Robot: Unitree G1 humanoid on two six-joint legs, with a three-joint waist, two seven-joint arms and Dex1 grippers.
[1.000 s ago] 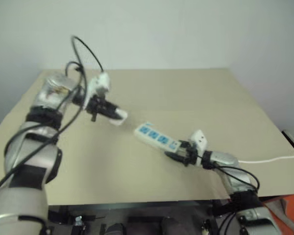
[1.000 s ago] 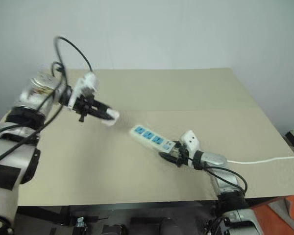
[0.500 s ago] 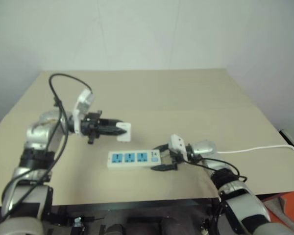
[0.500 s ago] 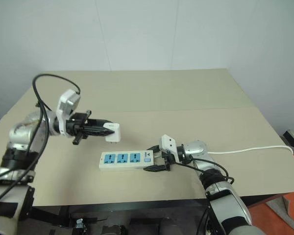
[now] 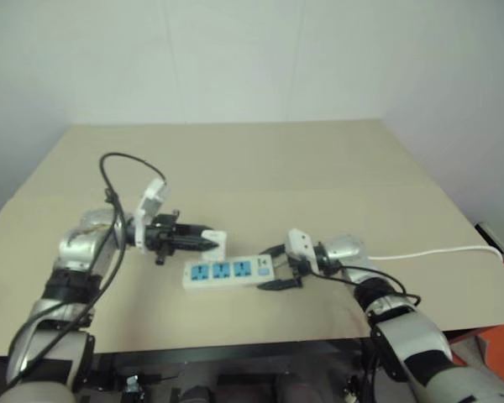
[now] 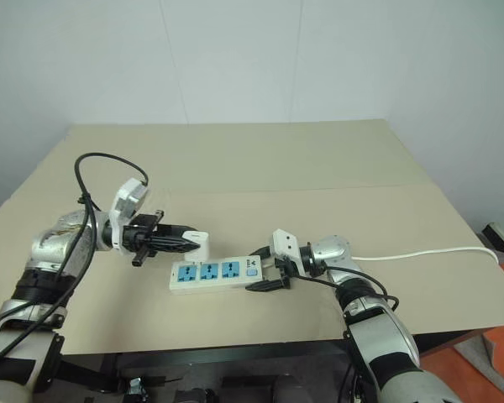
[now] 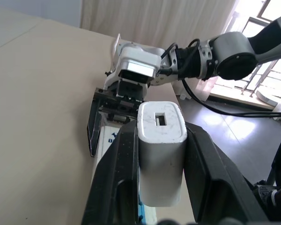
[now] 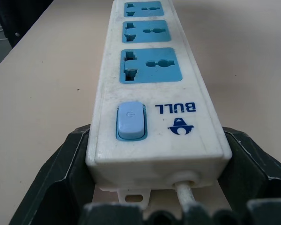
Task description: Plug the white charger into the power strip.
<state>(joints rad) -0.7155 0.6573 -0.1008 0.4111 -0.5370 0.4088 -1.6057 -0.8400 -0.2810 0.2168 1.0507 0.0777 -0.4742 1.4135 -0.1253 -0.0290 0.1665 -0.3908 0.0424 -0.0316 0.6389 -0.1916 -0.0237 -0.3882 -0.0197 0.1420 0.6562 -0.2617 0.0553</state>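
My left gripper (image 5: 206, 241) is shut on the white charger (image 5: 212, 242), a small rounded white block held level between the black fingers (image 7: 124, 154). The charger hangs just above and behind the left end of the power strip (image 5: 227, 273), apart from it. The strip is a flat white bar with three blue socket faces (image 8: 152, 64) and a pale blue switch (image 8: 130, 121). It lies across the tan table (image 5: 319, 168) near the front edge. My right gripper (image 5: 270, 269) is shut on the strip's cord end, one finger on each side (image 8: 68, 164).
The strip's thin white cord (image 5: 437, 252) runs from the right gripper across the table and off its right edge. The table's front edge lies close below the strip. A white wall stands behind the far edge. Something orange (image 6: 496, 378) sits on the floor at the right.
The left gripper has moved back with the charger, to just above the strip's left end. The right gripper has swung the strip from a diagonal to lie crosswise.
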